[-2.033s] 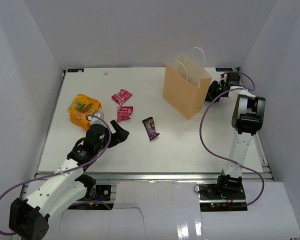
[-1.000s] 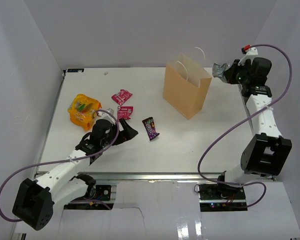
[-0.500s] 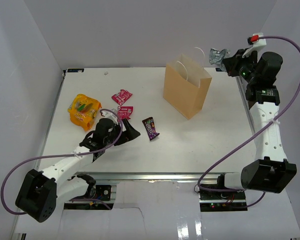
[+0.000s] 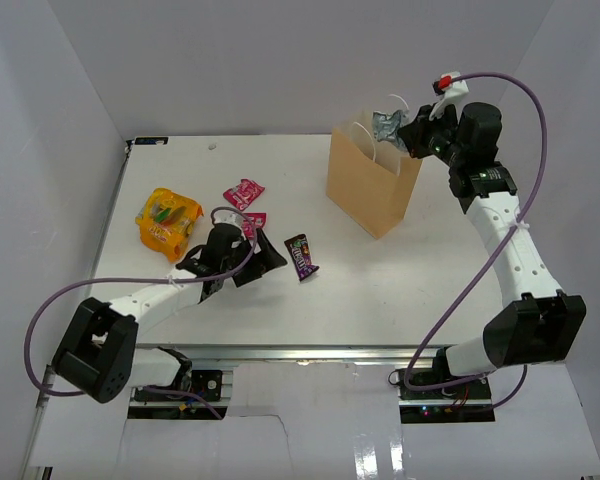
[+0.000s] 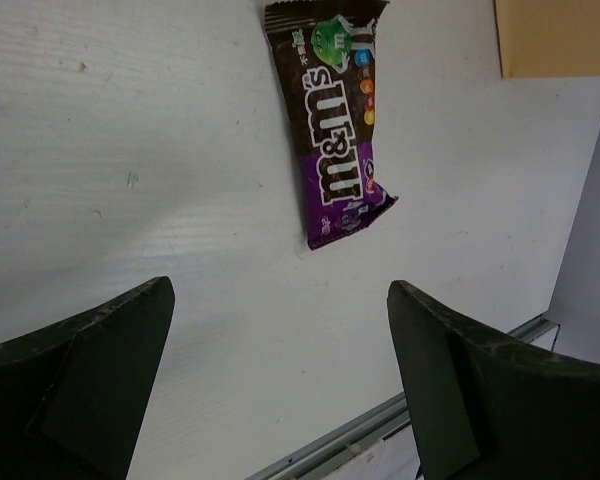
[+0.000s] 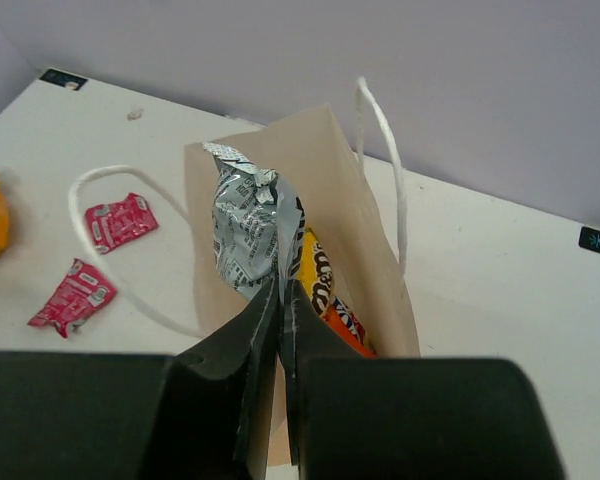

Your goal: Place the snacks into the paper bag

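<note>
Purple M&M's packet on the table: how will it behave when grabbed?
The purple M&M's packet lies flat with crimped ends, so it is probably floppy and light. Its glossy film likely slips on the smooth table if pushed. It is unlikely to roll or tip.

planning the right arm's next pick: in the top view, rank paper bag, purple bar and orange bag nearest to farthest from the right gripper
1. paper bag, back right, just under the right gripper
2. purple bar, centre, toward the front
3. orange bag, far left
</note>
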`<state>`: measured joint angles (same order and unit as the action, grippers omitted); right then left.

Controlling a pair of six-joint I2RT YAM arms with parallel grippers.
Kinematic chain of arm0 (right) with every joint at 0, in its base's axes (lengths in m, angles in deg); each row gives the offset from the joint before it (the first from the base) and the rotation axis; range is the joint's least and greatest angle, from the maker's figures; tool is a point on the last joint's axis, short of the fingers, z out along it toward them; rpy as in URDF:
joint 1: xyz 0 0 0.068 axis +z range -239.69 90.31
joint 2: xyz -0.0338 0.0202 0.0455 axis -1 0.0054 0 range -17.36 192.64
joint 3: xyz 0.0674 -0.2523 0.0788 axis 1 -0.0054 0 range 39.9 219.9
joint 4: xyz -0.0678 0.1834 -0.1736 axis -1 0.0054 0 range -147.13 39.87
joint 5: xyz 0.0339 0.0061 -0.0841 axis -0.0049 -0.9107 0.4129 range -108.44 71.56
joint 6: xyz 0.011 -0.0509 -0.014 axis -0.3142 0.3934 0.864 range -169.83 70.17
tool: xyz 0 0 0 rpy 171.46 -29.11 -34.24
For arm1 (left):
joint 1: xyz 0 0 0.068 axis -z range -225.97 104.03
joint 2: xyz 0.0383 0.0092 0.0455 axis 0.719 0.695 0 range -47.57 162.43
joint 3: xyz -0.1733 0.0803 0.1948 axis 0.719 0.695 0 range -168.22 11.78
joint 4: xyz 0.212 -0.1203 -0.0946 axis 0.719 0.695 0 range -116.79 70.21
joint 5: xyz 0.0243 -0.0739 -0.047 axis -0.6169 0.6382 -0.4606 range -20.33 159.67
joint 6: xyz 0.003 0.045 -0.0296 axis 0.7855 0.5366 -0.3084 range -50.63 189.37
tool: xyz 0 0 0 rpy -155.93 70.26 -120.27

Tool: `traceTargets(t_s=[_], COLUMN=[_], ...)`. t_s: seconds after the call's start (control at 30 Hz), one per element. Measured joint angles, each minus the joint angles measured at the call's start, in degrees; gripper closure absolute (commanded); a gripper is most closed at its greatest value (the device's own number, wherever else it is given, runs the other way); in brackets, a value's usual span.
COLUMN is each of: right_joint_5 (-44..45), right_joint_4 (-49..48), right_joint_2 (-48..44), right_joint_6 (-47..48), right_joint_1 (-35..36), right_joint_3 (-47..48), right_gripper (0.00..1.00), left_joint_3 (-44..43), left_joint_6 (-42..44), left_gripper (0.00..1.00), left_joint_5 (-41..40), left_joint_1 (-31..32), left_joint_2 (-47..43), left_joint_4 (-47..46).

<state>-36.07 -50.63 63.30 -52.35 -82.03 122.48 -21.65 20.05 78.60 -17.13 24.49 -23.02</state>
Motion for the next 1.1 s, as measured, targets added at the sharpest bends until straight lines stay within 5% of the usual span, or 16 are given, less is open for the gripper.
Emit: traceTargets(t_s=[0.03, 0.1, 0.17, 0.23, 0.3, 0.53, 0.77, 0.93, 1.1], right_joint_5=[0.76, 2.34, 3.26, 3.02, 2.03, -4.98, -9.01, -12.52, -18.95], right_joint_4=[-0.04, -0.07, 0.17, 0.83, 1.42, 3.5, 5.2, 8.07, 10.78], right_joint_2=[0.9, 2.97, 4.72, 5.57, 5.6, -3.76, -17.73, -20.55, -23.06], right_joint_6=[0.02, 0.15, 0.5, 1.7, 3.32, 12.13, 16.13, 18.12, 20.83], right_joint_1=[0.04, 0.39, 0.61, 0.9, 1.07, 1.09, -0.96, -2.64, -2.73], right_joint_3=[0.0, 0.0, 0.0, 0.02, 0.0, -6.45, -18.78, -22.88, -26.34], right_gripper=[0.9, 0.73, 0.38, 0.21, 0.13, 0.11, 0.1, 0.11, 0.11], left_joint_3=[-1.11, -3.67, -6.12, -9.03, -12.31, -25.31, -39.43, -41.53, -41.53], left_joint_6=[-0.2, -1.16, -1.81, -2.21, -2.36, -2.73, -2.23, -2.08, -0.7], left_gripper=[0.02, 0.02, 0.02, 0.02, 0.02, 0.09, 0.3, 0.59, 0.65], left_joint_5=[-0.11, -0.85, -1.4, -2.1, -3.1, -9.99, -16.09, -18.03, -19.04], left_joint_1=[0.04, 0.31, 0.96, 1.9, 3.06, 7.82, 11.26, 11.91, 12.17], left_joint_2=[1.46, 5.05, 8.52, 12.17, 15.87, 26.95, 38.01, 39.71, 39.71], left_joint_4=[0.04, 0.74, 1.03, 2.05, 3.13, 10.82, 19.71, 22.05, 23.12])
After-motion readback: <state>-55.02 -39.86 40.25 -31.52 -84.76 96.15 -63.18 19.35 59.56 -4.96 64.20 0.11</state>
